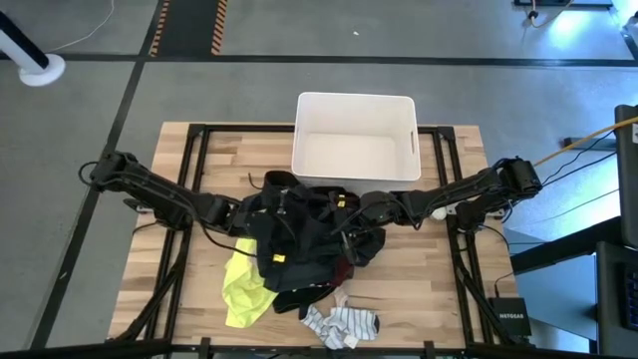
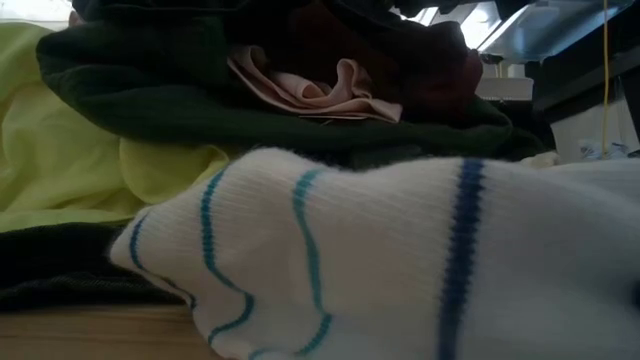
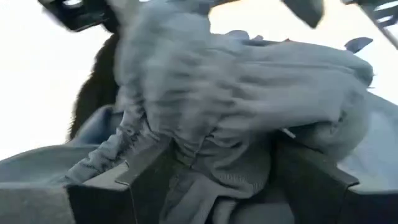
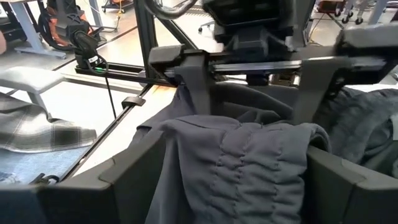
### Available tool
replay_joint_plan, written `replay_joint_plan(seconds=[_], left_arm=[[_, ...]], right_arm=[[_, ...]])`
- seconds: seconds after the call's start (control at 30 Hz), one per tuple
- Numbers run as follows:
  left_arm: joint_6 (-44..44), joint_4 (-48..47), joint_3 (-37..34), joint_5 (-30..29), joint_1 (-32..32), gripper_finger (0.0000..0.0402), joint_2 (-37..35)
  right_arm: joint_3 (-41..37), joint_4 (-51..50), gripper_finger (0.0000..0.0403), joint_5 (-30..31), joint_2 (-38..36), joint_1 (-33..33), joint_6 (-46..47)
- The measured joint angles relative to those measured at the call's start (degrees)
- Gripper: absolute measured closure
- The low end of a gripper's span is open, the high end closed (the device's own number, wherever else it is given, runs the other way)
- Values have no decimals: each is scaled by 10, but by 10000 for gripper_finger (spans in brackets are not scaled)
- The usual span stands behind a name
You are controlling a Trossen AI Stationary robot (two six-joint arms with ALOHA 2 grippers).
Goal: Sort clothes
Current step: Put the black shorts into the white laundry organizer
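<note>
A pile of clothes lies mid-table: a black garment (image 1: 299, 224) on top, a neon yellow one (image 1: 244, 284) at its near left, a maroon one (image 1: 346, 271), a dark green one (image 2: 150, 90), and a small striped piece (image 1: 344, 324) nearest the front, which fills the low view (image 2: 350, 260). My left gripper (image 1: 251, 211) and my right gripper (image 1: 364, 209) face each other across the black garment. Both have their fingers spread, with its folds between them. My left gripper comes slanting down from the table's left. A bunched fold of the black garment (image 3: 205, 155) lies between its spread fingers (image 3: 146, 183) and against their inner sides. My right gripper comes level from the table's right. A wrinkled fold of the same garment (image 4: 242, 162) fills the gap between its spread fingers (image 4: 134, 180) and touches both. The rest of the garment lies on the pile.
A white plastic bin (image 1: 409, 110) stands just behind the pile at the table's far edge. Bare wood (image 1: 439, 279) shows to the pile's right and at the near left (image 1: 164, 289). A pale pink piece (image 2: 310, 90) is tucked into the dark green garment.
</note>
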Motion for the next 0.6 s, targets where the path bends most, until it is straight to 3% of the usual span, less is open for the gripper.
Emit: replay_joint_plan(seconds=[0.1,0.2,0.4,0.6], left_arm=[[-6,16,-3,44,0,139,0],[3,-2,12,53,-4,139,-8],[-6,-150,111,-10,-22,139,-42],[4,-121,139,-15,-69,139,-23]], right_arm=[[0,-1,86,0,0,0,0],[0,-1,86,0,0,0,0],[0,-7,86,14,-6,0,-3],[29,-102,86,105,-37,0,-33]])
